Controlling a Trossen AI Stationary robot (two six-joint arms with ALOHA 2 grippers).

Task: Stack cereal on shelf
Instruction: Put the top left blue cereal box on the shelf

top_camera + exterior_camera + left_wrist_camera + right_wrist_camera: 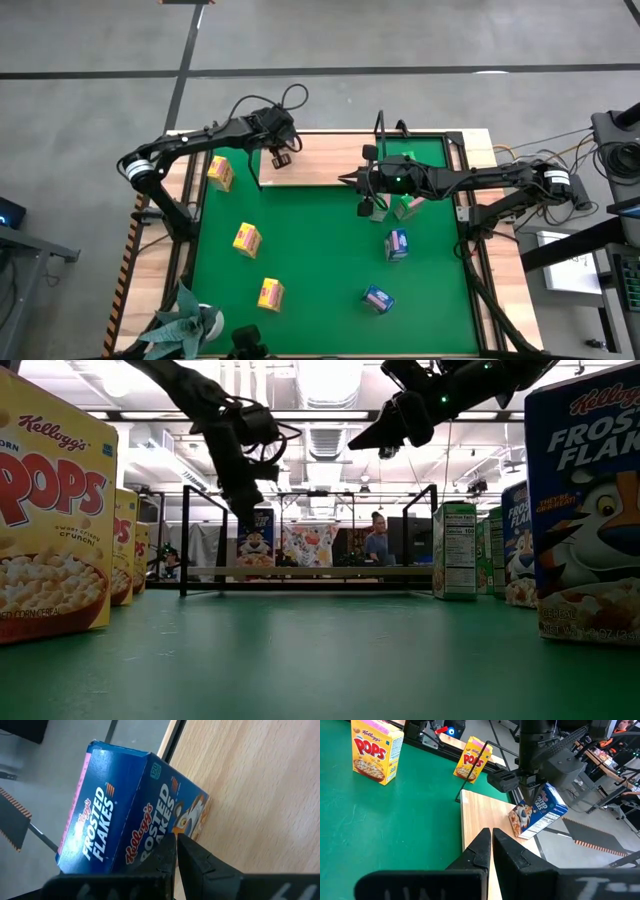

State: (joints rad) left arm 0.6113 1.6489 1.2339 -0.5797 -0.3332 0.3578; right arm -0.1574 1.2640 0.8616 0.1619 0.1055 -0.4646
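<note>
Closest to the low camera are a yellow box [45, 510] at the worktop's left edge and a blue box [590, 510] at its right edge, so plenty of cereal isn't stacked yet. The shelf [320, 165] sits along the far edge, and one blue cereal box [538, 815] is already on its left end. It looks upright from the low view.

The part that matters is the left jaws [177, 842]. They're clenched on nothing, with that shelved box dead ahead of the tips. I can't tell if they're touching it or just hovering next to it.

The right jaws [350, 180] are clenched and empty too. They hang over the shelf's near edge around the middle and point toward the left edge.

My guess for the next grab is that it splits by side:
- Three yellow boxes, the nearest one [220, 172] just off the shelf's left end, are closer to the left arm.
- A green box [408, 207] sits right by the right arm but behind its tips, so that arm would have to pull back and turn.
</note>
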